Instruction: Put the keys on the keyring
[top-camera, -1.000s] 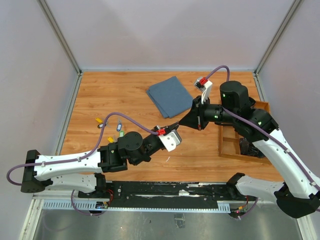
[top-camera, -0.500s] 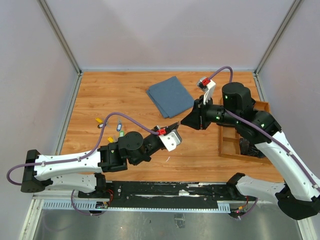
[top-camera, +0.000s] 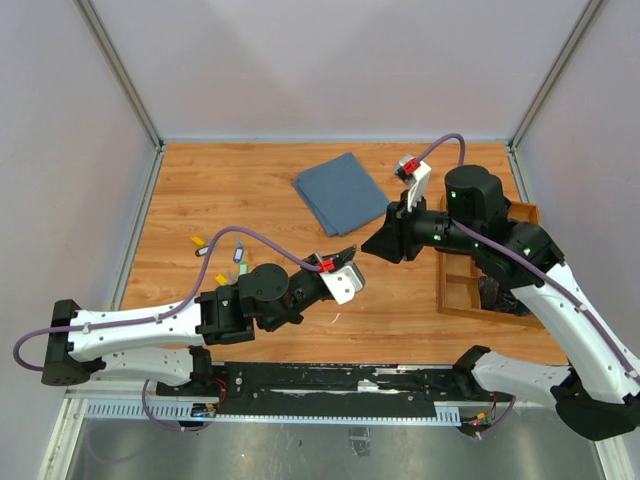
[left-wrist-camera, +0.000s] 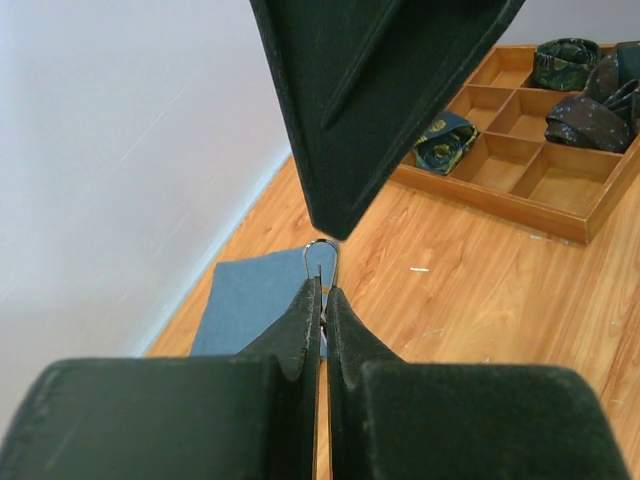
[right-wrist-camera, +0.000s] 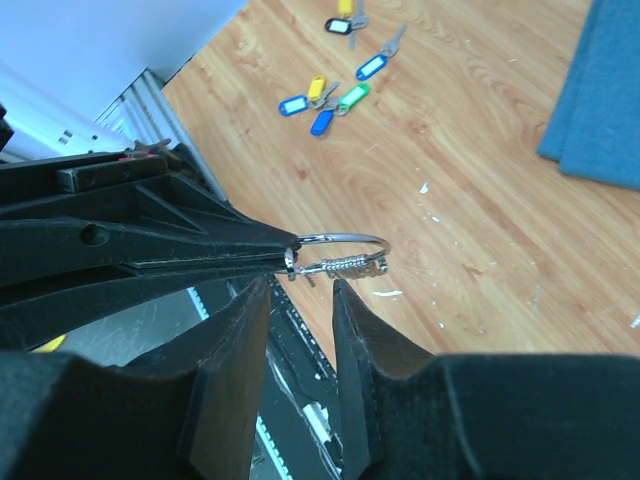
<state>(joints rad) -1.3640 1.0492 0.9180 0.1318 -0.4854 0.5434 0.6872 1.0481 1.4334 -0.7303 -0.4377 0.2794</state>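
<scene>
My left gripper (left-wrist-camera: 322, 290) is shut on the keyring (left-wrist-camera: 320, 244), a thin silver wire loop sticking out past its fingertips. In the right wrist view the keyring (right-wrist-camera: 345, 238) shows with its silvery coil hanging from the left fingertips. My right gripper (right-wrist-camera: 300, 282) is open, its jaws apart just below that coil and holding nothing. From above, the left gripper (top-camera: 345, 252) and right gripper (top-camera: 371, 245) meet tip to tip over the table's middle. The keys (right-wrist-camera: 325, 98), with yellow, blue and green tags, lie loose on the wood at the left (top-camera: 240, 262).
A folded blue cloth (top-camera: 340, 190) lies at the back centre. A wooden compartment tray (top-camera: 462, 285) with dark rolled items stands at the right, under the right arm. The black base rail runs along the near edge.
The right gripper's jaws have come apart and its wrist has shifted slightly to the right. The left gripper stays shut on the keyring, hardly moved.
</scene>
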